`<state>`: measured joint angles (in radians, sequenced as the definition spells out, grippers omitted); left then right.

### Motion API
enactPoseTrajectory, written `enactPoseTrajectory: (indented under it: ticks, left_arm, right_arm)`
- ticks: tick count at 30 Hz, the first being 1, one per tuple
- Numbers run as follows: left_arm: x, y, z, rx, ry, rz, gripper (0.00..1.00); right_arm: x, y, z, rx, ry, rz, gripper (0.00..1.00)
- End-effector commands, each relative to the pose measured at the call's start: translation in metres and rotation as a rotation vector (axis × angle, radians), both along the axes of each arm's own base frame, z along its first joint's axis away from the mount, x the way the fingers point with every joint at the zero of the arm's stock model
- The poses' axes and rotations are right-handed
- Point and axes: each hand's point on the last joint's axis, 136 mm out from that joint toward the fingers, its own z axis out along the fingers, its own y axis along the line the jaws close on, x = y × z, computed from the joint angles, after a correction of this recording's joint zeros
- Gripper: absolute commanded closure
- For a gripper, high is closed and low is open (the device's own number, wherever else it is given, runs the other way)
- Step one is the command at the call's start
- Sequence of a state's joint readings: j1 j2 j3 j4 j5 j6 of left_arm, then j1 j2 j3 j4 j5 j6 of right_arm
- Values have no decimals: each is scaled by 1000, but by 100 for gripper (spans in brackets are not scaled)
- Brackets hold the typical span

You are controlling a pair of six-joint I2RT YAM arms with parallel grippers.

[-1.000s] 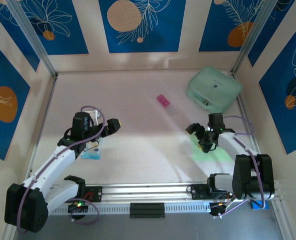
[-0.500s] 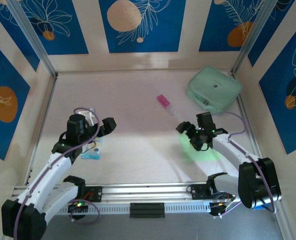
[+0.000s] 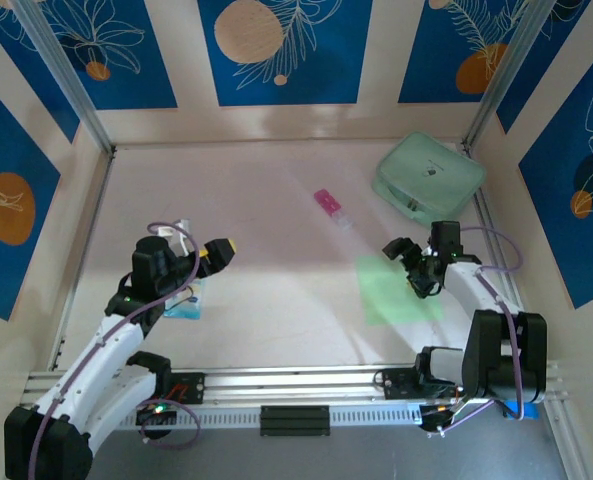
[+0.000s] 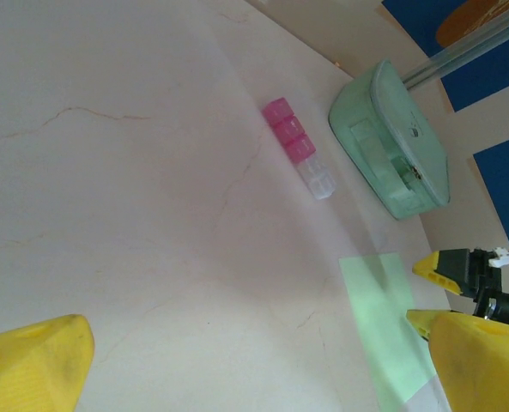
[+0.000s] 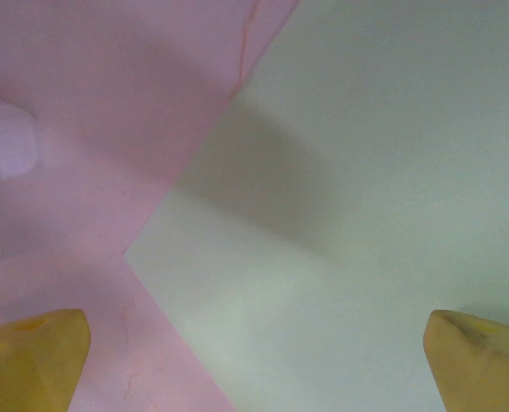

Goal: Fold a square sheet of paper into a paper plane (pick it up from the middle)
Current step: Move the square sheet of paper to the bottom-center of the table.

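The mint-green case (image 3: 428, 180) stands shut at the far right corner of the desk (image 3: 276, 310), close to the right wall. Its contents cannot be seen, also not from the left wrist, where the case (image 4: 391, 142) shows its closed lid and a clasp side. The pink-and-white tube (image 3: 332, 208) lies on its side just left of the case, apart from it. In the left wrist view the tube (image 4: 299, 159) shows three pink segments and one clear end, but what it holds cannot be told. The blue-and-white packet (image 3: 185, 300) lies flat at the left, partly under the left arm. The square sheet of paper (image 3: 398, 290) lies flat and unfolded on the right half of the desk, between the tube and the near rail (image 3: 296, 380), with all four edges on the surface. The right pincer (image 3: 408, 268) is released, jaws wide, positioned over the far right part of the sheet. In its own view the right pincer (image 5: 254, 360) frames one corner of the sheet (image 5: 366, 172) and casts a shadow on it. Contact with the paper cannot be told. The left pincer (image 3: 206, 245) is released and holds nothing, and the left pincer (image 4: 254, 369) points across the desk toward the sheet (image 4: 387, 326). A broad stretch of bare desk lies between the two pincers.
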<state>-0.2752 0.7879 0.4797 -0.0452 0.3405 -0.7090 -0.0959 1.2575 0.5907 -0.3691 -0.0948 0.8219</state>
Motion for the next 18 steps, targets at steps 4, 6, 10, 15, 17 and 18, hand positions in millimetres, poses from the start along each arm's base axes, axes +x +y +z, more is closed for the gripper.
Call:
enactPoseTrajectory:
  ticks: [4,6,10,15,17,18]
  left_arm:
    - [2,-4,7,-19,-12,-19,0]
    - [1,-5,6,-21,-5,-30,0]
    - [1,-5,4,-9,-3,-34,0]
    - [1,-4,1,-2,8,-27,0]
    - [1,-4,0,-1,12,-27,0]
    - [1,-4,1,-1,11,-27,0]
  right_arm:
    - [-22,21,-17,101,127,-75,1]
    - [-32,28,-23,104,157,-113,1]
    - [-51,51,-34,132,183,-204,1]
    - [-63,75,-33,111,158,-298,1]
    - [-66,83,-31,102,144,-324,0]
    - [-66,87,-30,97,141,-328,0]
